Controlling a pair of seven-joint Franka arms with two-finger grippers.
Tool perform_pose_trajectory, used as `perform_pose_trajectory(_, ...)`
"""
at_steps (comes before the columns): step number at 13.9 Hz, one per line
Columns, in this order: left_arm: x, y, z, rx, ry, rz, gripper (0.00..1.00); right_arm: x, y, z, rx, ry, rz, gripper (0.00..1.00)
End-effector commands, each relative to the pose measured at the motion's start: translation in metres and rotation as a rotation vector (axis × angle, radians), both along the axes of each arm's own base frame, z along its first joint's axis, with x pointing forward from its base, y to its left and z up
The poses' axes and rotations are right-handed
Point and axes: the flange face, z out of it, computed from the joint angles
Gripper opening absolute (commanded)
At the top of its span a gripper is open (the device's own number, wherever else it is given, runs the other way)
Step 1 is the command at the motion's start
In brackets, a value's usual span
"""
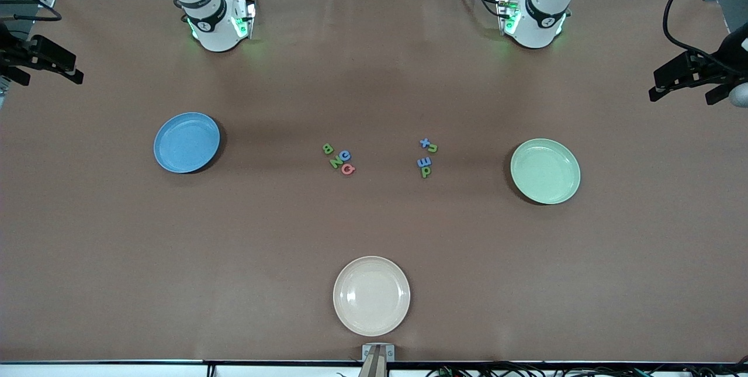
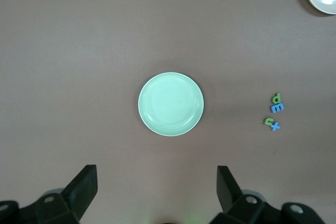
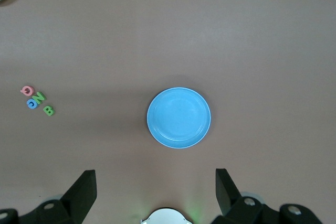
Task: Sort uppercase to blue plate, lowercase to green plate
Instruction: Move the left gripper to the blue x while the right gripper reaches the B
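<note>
The left gripper (image 2: pixel 156 195) hangs open high over the green plate (image 1: pixel 545 170); the right gripper (image 3: pixel 155 195), open too, hangs over the blue plate (image 1: pixel 186 142). Between these two smooth round plates lie eight flat letters: four uppercase (image 1: pixel 339 159) toward the blue plate, four lowercase (image 1: pixel 427 158) toward the green plate, with bare brown table (image 1: pixel 374 225) all around.

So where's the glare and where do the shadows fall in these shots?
Front view: a bright sheen on the cream plate; dark shadows hug the blue plate and green plate on their edges toward the table's middle. Left wrist view: open left gripper fingers look dark. Right wrist view: right gripper likewise; soft shadow band across the table.
</note>
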Motion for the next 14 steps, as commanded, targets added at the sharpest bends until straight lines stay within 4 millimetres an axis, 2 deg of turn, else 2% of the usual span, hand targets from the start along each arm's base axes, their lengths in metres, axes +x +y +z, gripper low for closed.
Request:
perform_pose_trajectory(1, 0.000, 0.001, 0.005, -0.003, -0.017, -0.003, 1.00, -0.004, 0.001, 0.002, -0.004, -0.007, -0.013, 1.00)
perform_pose_trajectory(6, 0.000, -0.001, -0.001, -0.013, -0.001, 0.008, 1.00, -0.003, 0.000, 0.002, -0.003, -0.010, -0.019, 1.00)
perform_pose_trajectory(7, 0.005, -0.003, -0.010, -0.025, 0.019, 0.006, 1.00, -0.002, 0.000, 0.002, -0.001, -0.012, -0.017, 1.00)
perform_pose_trajectory(9, 0.020, -0.015, -0.047, -0.026, 0.093, -0.016, 1.00, -0.002, 0.000, 0.002, -0.001, -0.012, -0.017, 1.00)
perform_pose_trajectory(10, 0.026, -0.026, -0.065, -0.039, 0.125, -0.027, 1.00, -0.001, 0.000, 0.002, -0.003, -0.012, -0.018, 1.00)
perform_pose_trajectory(12, 0.040, -0.061, -0.101, -0.090, 0.182, -0.046, 1.00, -0.002, -0.001, 0.002, -0.003, -0.012, -0.019, 1.00)
perform_pose_trajectory(14, 0.050, -0.114, -0.135, -0.074, 0.214, 0.025, 1.00, -0.001, -0.002, 0.002, -0.003, -0.010, -0.021, 1.00)
